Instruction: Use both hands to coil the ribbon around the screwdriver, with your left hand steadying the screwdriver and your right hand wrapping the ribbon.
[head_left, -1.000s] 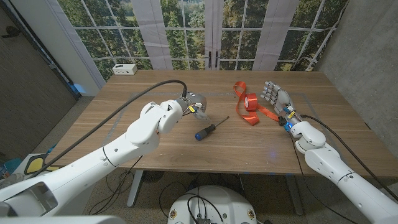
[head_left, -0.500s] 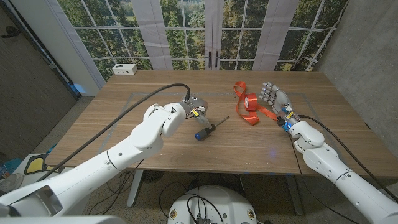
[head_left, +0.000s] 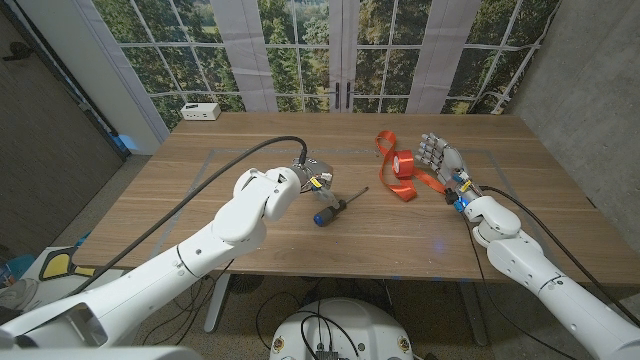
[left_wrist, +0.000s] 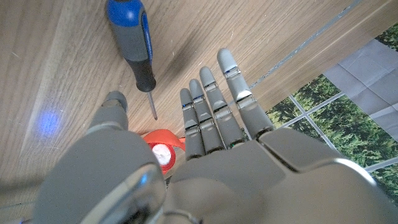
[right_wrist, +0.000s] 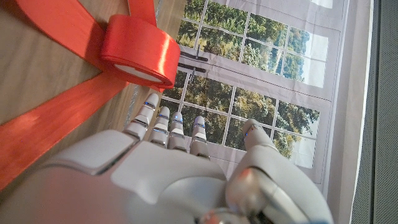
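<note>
Left fingers (left_wrist: 211, 106) straight and spread, grasping nothing, reaching over the wood just beside the screwdriver (head_left: 338, 209). Thumb out to the other side of the metal shaft, not touching it. Left hand (head_left: 314, 174) poised above the tabletop near the tool's blue-and-black handle, seen in the head view just behind that handle end. Screwdriver lying loose and flat on the wooden table (head_left: 250, 150), handle toward the robot, thin tip angled away toward the far side.

Right fingers (right_wrist: 165, 121) extended and apart, released, closed on nothing. Right hand (head_left: 444, 160) standing at the right of the red ribbon spool (head_left: 402, 164), close beside it; contact cannot be told from the head view, and the right wrist view shows the fingertips short of the spool. Red ribbon (head_left: 388, 147) partly unrolled: one loose length curling away toward the far edge, another strip trailing across the wood toward the right wrist. Spool itself between the screwdriver and the right hand, apart from the screwdriver.

Farther out, a small white box (head_left: 201, 111) at the table's far left corner, before the windows (head_left: 300, 40) with trees.
</note>
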